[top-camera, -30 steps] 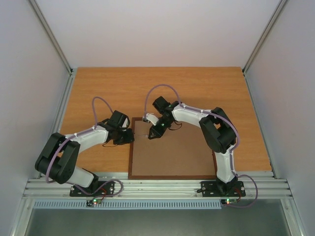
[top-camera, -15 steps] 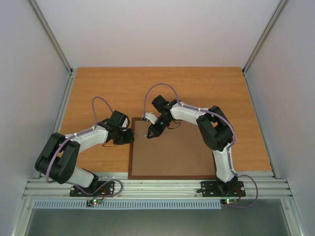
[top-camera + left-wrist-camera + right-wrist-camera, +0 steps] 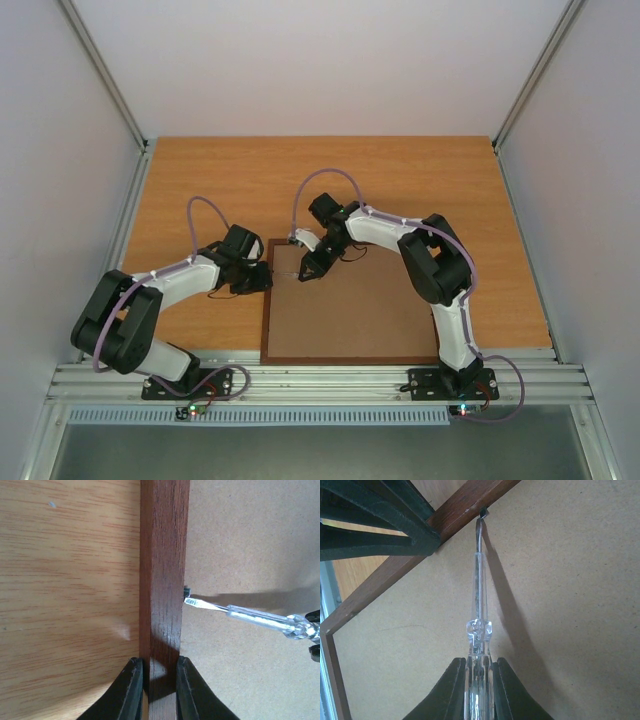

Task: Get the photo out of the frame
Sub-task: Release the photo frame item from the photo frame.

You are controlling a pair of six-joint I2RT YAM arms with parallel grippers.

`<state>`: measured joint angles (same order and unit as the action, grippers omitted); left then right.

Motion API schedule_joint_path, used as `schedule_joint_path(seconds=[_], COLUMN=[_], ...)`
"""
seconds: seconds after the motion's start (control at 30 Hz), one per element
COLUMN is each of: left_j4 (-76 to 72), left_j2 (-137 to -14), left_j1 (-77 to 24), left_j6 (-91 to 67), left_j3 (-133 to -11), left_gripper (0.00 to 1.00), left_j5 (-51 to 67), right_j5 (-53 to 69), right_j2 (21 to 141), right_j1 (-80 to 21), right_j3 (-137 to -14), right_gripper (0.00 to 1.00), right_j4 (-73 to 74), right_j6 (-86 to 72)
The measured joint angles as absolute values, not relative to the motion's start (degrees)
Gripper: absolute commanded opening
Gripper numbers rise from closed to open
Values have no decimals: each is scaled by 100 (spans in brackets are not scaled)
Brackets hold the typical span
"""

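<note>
Reddish-brown wooden rectangular frame [image 3: 162,555] at worktop's [image 3: 200,180] near edge, left rail pinched by left gripper [image 3: 159,680]; right gripper [image 3: 479,680] pinching clear plastic-handled screwdriver [image 3: 478,590], tip at small metal tab [image 3: 483,513].

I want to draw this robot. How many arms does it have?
2. The left arm, on the left, pinches the frame edge with its fingers. The right arm, on the right, holds a clear screwdriver in its fingers. None looks hidden.
</note>
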<state>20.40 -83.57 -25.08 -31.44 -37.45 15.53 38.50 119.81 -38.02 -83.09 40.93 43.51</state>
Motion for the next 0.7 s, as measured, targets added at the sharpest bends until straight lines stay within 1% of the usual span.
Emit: schedule_joint_path(seconds=[0.7], left_j4=[2027], left_j2=[-8359], left_j1=[-2508], left_j6=[-3127], left_j3=[-3745], left_gripper=[15], left_j5=[1566], right_j5=[3953], right_j2=[12088], right_j1=[-3747], right_j3=[-8390], right_gripper=[1], right_j4=[4185], right_j6=[4272])
